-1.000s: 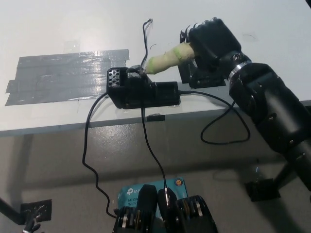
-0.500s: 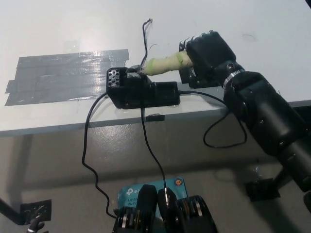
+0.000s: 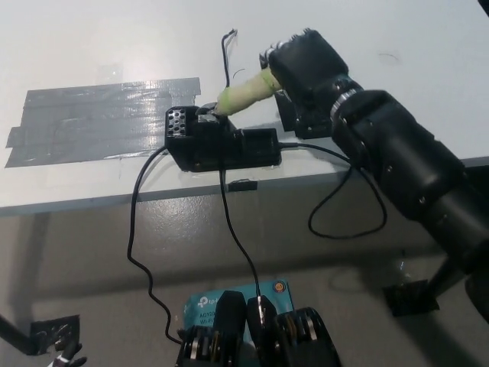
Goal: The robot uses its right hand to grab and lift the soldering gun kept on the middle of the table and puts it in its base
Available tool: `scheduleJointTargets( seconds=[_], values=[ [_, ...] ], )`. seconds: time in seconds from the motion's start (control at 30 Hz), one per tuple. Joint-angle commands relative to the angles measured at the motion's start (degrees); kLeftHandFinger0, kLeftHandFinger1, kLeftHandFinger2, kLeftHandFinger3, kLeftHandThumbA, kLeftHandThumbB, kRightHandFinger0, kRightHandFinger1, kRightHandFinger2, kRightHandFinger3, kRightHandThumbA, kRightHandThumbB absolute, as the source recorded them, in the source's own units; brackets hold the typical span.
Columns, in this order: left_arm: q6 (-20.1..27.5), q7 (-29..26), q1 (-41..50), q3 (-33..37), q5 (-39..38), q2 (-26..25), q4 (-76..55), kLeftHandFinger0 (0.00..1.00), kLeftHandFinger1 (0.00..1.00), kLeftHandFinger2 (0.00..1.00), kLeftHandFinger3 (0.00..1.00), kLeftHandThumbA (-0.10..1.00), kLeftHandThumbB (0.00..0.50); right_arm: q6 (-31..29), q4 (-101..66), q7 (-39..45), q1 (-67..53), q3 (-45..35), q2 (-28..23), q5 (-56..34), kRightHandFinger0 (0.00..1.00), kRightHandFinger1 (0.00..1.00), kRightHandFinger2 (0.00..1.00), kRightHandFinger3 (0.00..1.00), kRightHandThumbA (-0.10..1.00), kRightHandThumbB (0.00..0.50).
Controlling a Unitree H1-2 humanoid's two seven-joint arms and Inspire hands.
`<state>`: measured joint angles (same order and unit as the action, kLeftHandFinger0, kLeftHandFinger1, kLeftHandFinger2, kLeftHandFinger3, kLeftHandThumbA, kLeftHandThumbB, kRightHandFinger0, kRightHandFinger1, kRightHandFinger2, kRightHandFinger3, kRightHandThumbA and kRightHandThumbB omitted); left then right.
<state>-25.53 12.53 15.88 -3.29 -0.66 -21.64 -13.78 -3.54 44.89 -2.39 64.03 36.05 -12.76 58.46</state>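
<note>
My black right hand (image 3: pixel 306 69) is shut on the soldering gun (image 3: pixel 243 92), whose pale green taped handle sticks out to the left of the hand. The gun slants down, its tip at the top of the black base station (image 3: pixel 221 145) near the table's front edge. The tip itself is hidden against the dark base. A black cord (image 3: pixel 344 199) loops down from the gun over the table edge. My white left hand just shows at the bottom left corner of the picture.
A patch of grey tape (image 3: pixel 99 118) covers the white table (image 3: pixel 114 46) left of the base. Thin black wires (image 3: pixel 229 53) rise behind the base; more cables (image 3: pixel 137 229) hang below the table edge toward the floor.
My right hand has carried the soldering gun to the left, bringing its tip closer over the base. The hanging cord has swung left with it.
</note>
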Motion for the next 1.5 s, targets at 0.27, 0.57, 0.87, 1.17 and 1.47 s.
scheduleJointTargets(
  seconds=[0.27, 0.57, 0.87, 1.17, 1.47],
  values=[
    [-0.7, 0.1, -0.4, 0.4, 1.5, -1.2, -2.2, 1.00, 1.00, 1.00, 1.00, 1.00, 0.500, 0.3, -1.8, -1.2, 5.4, 1.1, 2.0, 1.6, 0.00, 0.02, 0.46, 0.51, -0.10, 0.182],
    [-1.0, 0.3, -0.5, 0.2, 1.7, -1.3, -2.6, 1.00, 1.00, 1.00, 1.00, 1.00, 0.500, 14.1, -5.2, 18.4, 1.4, 1.9, 2.5, 2.4, 0.01, 0.16, 0.48, 0.56, -0.10, 0.221],
    [0.2, 0.2, -0.6, 0.1, 1.7, -1.1, -1.7, 1.00, 1.00, 1.00, 1.00, 1.00, 0.500, 14.4, -7.5, 18.3, -1.7, 0.6, 2.8, 0.2, 0.06, 0.19, 0.42, 0.60, -0.10, 0.036],
    [-1.0, 0.5, -0.1, 0.2, 1.7, -1.3, -1.8, 1.00, 1.00, 1.00, 1.00, 1.00, 0.500, 12.2, -10.9, 17.1, 0.5, 5.9, 0.5, 6.9, 1.00, 1.00, 1.00, 1.00, 0.47, 0.483],
    [0.8, 0.4, 0.2, -0.2, 1.3, -1.0, -0.8, 1.00, 1.00, 1.00, 1.00, 1.00, 0.500, 17.7, -16.1, 36.6, 3.8, 5.7, 2.2, 2.5, 1.00, 1.00, 1.00, 1.00, 0.68, 0.500]
  ],
)
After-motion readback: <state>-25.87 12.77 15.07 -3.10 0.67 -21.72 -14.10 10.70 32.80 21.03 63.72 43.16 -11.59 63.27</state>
